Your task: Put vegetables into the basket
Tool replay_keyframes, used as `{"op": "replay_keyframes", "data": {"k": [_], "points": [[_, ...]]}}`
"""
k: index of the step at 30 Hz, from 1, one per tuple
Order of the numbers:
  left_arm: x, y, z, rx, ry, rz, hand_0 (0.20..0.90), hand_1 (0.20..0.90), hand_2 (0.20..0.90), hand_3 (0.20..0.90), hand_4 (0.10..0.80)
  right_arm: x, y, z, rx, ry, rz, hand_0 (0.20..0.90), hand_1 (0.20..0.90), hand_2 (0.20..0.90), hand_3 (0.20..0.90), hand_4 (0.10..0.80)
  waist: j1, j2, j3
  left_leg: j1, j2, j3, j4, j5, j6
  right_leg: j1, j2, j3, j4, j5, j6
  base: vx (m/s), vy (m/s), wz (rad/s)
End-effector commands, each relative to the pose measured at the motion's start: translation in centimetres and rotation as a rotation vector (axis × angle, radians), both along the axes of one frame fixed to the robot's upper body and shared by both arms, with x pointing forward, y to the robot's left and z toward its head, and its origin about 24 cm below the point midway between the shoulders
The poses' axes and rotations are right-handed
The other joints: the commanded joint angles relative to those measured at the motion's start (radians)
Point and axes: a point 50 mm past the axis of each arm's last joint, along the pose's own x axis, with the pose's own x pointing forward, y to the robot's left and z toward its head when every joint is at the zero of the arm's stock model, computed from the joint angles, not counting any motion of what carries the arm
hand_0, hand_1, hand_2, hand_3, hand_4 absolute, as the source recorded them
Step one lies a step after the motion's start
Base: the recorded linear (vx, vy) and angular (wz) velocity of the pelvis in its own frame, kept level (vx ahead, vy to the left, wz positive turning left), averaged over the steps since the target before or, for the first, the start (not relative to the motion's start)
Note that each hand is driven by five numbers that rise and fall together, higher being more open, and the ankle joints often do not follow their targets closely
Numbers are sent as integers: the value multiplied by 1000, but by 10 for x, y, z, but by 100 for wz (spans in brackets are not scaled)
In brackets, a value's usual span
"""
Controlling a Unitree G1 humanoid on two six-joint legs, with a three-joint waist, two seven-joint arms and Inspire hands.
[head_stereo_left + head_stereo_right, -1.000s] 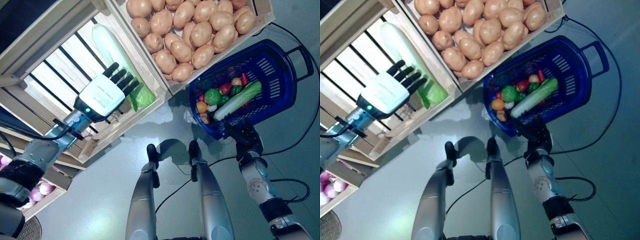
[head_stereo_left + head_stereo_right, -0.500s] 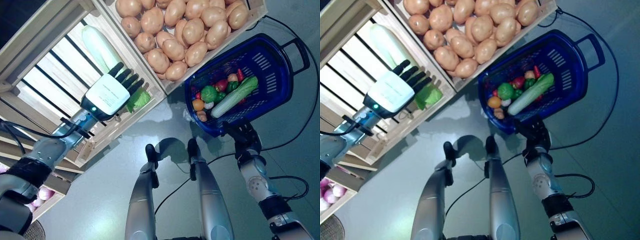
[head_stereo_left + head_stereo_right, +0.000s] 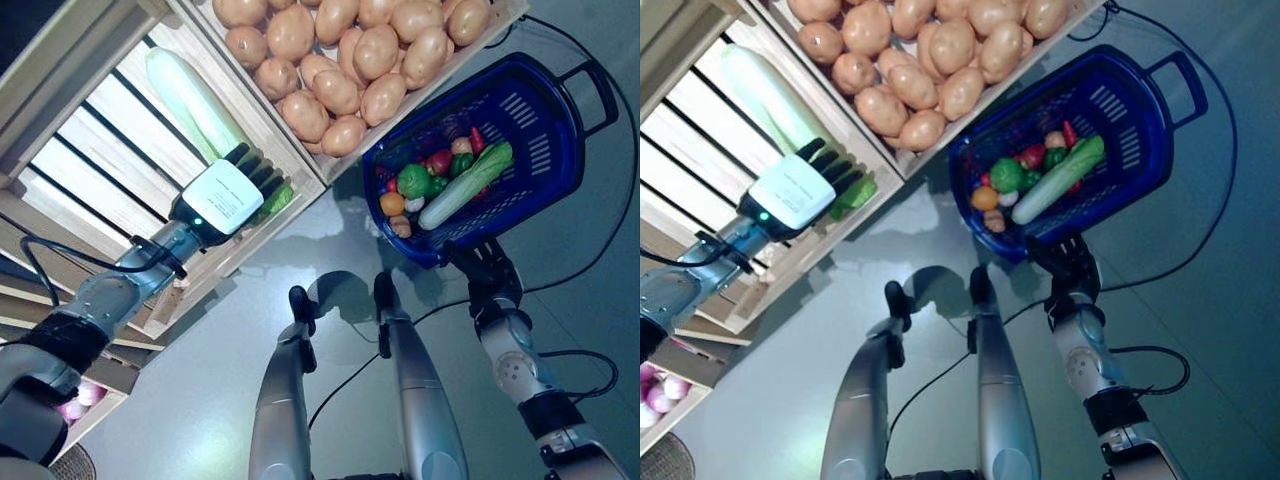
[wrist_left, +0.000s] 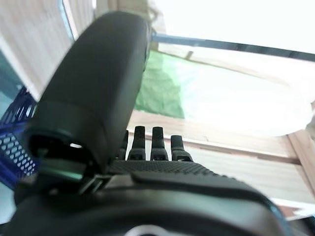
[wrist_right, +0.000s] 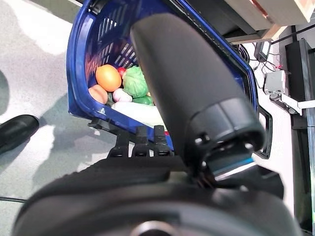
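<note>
Diagonally across slatted crate (image 3: 70, 150), white radish (image 3: 190, 100), green end near left hand (image 3: 222, 197).

- Blue plastic basket (image 3: 560, 130) with slotted walls and a dark handle, standing on the floor just beside the potato crate.
- Inside the basket: long pale-green vegetable (image 3: 465, 186) lying slantwise, plus small green, red and orange vegetables (image 3: 412, 183) heaped at one end.
- Long white-green vegetable (image 3: 195, 105) lying flat in the slatted wooden crate (image 3: 90, 150), leafy end under the left hand (image 3: 225, 195).

Grey floor (image 3: 210, 400) bearing a slatted wooden crate (image 3: 90, 170) that holds one pale green vegetable (image 3: 190, 100). Adjoining the crate, a second crate (image 3: 420, 95) contains potatoes (image 3: 345, 60).
</note>
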Motion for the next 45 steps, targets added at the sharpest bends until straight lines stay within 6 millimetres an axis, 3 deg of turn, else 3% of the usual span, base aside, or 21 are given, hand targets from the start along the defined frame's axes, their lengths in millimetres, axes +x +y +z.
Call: {"op": "replay_keyframes", "data": {"k": [1,17,18,19,21,36,45], "points": [[2,6,46,-60,-207,42,900,900,900,900,800,-5,-15,35,-103,-133,-22,900,900,900,900,800,-26,-19,0,-85,6,-12,85,-7,-39,27,-35,-62,-11,29,18,5,48,-9],[6,14,39,-99,-255,98,900,900,900,900,800,-8,-17,48,-111,-177,-12,900,900,900,900,800,-24,-35,0,-160,18,-20,129,-25,-28,-63,-44,-55,61,23,27,-1,16,-1],[5,15,40,-112,-274,100,604,604,604,604,602,-8,-17,50,-113,-184,-11,900,900,900,900,800,-25,-36,0,-166,17,-24,133,-25,-28,-70,-42,-51,68,23,28,0,0,0],[5,15,41,-122,-285,102,559,559,559,559,573,-8,-17,51,-114,-185,-10,900,900,900,900,800,-25,-37,0,-170,18,-24,135,-25,-27,-75,-42,-50,73,22,29,0,0,0],[6,15,43,-128,-297,94,300,300,300,300,400,-7,-19,53,-118,-190,-3,900,900,900,900,800,-26,-39,0,-179,19,-27,141,-27,-27,-84,-44,-50,77,22,29,0,0,0],[1,20,45,-250,-395,61,300,300,300,300,400,-8,-13,56,-119,-211,7,900,900,900,900,800,-29,-45,0,-129,16,-22,123,-24,-31,-34,-37,-43,48,31,36,-2,0,-1],[-14,22,41,-413,-480,-66,300,300,300,300,400,-13,-4,42,-148,-184,29,900,900,900,900,800,-27,-41,0,46,4,-7,11,12,-49,148,-28,-49,-70,46,41,0,0,0]]}}
